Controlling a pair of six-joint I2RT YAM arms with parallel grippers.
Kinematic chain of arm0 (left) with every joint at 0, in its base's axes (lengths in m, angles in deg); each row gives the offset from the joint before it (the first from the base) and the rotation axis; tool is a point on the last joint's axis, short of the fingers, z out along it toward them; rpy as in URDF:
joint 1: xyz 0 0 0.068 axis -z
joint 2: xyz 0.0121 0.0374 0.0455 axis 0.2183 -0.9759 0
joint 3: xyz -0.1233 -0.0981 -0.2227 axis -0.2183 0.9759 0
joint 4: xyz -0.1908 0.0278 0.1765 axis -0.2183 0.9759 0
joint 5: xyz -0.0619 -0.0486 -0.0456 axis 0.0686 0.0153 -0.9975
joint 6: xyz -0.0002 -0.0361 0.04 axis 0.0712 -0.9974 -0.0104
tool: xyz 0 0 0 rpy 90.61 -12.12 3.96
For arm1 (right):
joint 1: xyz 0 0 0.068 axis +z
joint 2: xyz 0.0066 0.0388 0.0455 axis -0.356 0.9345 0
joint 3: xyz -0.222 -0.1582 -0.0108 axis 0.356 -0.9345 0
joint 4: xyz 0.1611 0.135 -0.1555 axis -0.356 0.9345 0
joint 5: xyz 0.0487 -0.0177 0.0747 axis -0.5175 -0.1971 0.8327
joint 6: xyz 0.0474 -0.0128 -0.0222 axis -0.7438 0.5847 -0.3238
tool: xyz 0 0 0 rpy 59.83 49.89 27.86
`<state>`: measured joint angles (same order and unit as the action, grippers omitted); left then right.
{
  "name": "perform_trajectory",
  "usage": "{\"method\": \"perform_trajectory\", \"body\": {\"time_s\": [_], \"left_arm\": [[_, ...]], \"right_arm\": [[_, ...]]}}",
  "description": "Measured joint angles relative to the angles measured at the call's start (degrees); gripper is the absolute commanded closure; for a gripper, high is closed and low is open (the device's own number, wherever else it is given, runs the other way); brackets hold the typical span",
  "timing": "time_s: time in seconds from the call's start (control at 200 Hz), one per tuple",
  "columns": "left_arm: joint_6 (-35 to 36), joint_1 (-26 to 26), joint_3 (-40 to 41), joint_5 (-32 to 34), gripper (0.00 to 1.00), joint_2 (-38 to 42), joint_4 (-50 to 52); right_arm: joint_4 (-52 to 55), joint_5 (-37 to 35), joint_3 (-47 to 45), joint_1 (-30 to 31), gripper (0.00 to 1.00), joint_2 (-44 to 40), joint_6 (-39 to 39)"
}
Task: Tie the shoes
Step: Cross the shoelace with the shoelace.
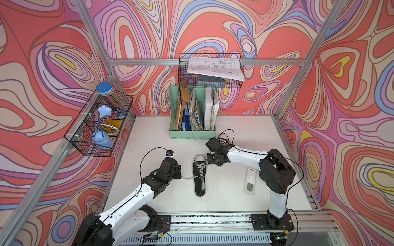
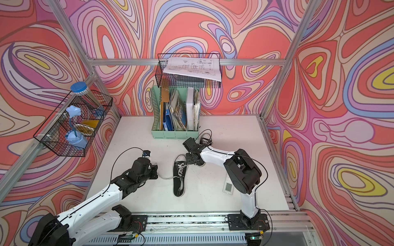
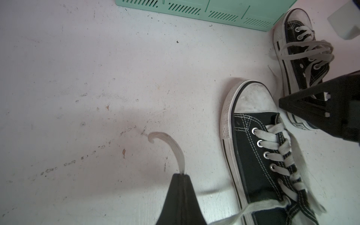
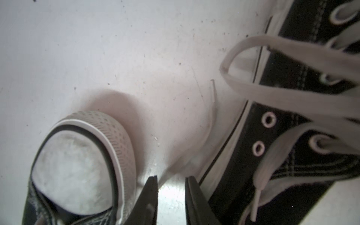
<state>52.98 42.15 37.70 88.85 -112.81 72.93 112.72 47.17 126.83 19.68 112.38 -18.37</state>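
Two black canvas shoes with white laces lie on the table. One shoe (image 1: 200,181) (image 2: 179,181) (image 3: 259,155) lies in the middle, toe pointing away. My left gripper (image 1: 180,176) (image 3: 182,175) is shut on that shoe's lace (image 3: 171,144) (image 2: 166,177), and the lace end curls out past the tips. The other shoe (image 1: 223,141) (image 3: 300,58) (image 4: 292,136) lies by the file holder, partly under my right arm. My right gripper (image 1: 208,161) (image 4: 171,179) stands slightly open low between the two shoes, with a lace running between its fingers.
A green file holder (image 1: 193,119) full of papers stands at the back, with a wire basket (image 1: 210,70) above it. Another wire basket (image 1: 98,127) hangs on the left wall. A white remote (image 1: 249,180) lies to the right of the middle shoe.
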Motion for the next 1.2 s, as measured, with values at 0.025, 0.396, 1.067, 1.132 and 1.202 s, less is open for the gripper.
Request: {"method": "perform_trajectory", "body": {"time_s": [0.025,0.396,1.067,1.132,1.202], "left_arm": [[0.00,0.00,0.00,0.00,1.00,0.00,-0.02],[0.00,0.00,0.00,0.00,1.00,-0.02,-0.02],[0.02,-0.02,0.04,-0.17,1.00,0.83,0.00],[0.02,-0.02,0.26,-0.17,1.00,1.53,-0.04],[0.02,-0.02,1.01,-0.22,1.00,2.36,-0.72]], "right_arm": [[0.17,-0.39,0.00,-0.13,0.69,0.00,-0.11],[1.44,-1.03,0.87,-1.25,0.62,0.94,-1.03],[-6.19,-4.02,-0.11,-1.25,1.00,-3.30,2.95],[-8.35,-2.78,-0.37,-1.25,1.00,-8.33,4.31],[-10.78,0.22,0.35,-1.27,1.00,-12.55,5.29]]}}
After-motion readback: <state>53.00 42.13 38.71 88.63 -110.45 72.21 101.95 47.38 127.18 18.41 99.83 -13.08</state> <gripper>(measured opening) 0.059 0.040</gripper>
